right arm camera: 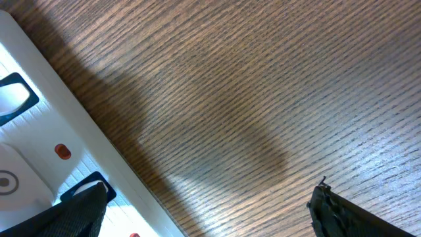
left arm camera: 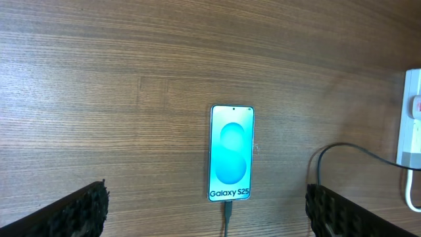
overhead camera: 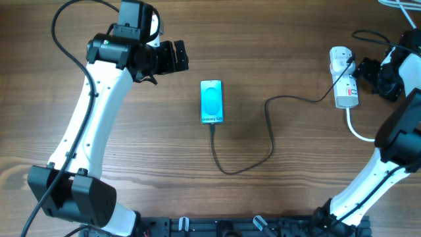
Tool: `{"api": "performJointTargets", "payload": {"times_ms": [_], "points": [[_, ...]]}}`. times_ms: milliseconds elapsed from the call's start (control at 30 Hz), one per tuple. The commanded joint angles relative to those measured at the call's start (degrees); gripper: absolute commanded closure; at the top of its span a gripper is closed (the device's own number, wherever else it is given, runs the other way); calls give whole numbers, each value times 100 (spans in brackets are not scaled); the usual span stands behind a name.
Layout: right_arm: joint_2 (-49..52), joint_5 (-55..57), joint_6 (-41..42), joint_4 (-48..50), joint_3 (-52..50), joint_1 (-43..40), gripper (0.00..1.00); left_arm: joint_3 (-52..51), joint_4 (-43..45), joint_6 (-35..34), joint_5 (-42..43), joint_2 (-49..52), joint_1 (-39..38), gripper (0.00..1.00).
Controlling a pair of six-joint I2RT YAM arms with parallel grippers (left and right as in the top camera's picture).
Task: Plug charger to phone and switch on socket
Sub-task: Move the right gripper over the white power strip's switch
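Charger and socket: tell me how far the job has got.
Done, it seems: the charger tip sits in the bottom end of the phone, and its other end reaches the socket. In hand: the right arm's jaws stand open at the socket, holding nothing. Left: switching it on; whether the switch is already on cannot be told.

phone [left arm camera: 231, 153] | screen text: "Galaxy S25" at cable end | socket [overhead camera: 343, 78] | red markings unreadable

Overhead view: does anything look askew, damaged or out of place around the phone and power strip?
Nothing stands out. The phone lies flat, screen lit, the charger cable meets its lower edge and curves untangled to the socket.
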Motion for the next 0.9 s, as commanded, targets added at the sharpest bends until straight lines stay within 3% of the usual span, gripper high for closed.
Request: {"api": "performJointTargets", "payload": {"times_ms": [0, 867], "points": [[184, -389, -74, -87, -59, 122, 0, -26, 0, -26, -76, 39, -7, 0], [184, -428, -63, 114, -61, 122, 0, -26, 0, -26, -76, 42, -4, 0]]}}
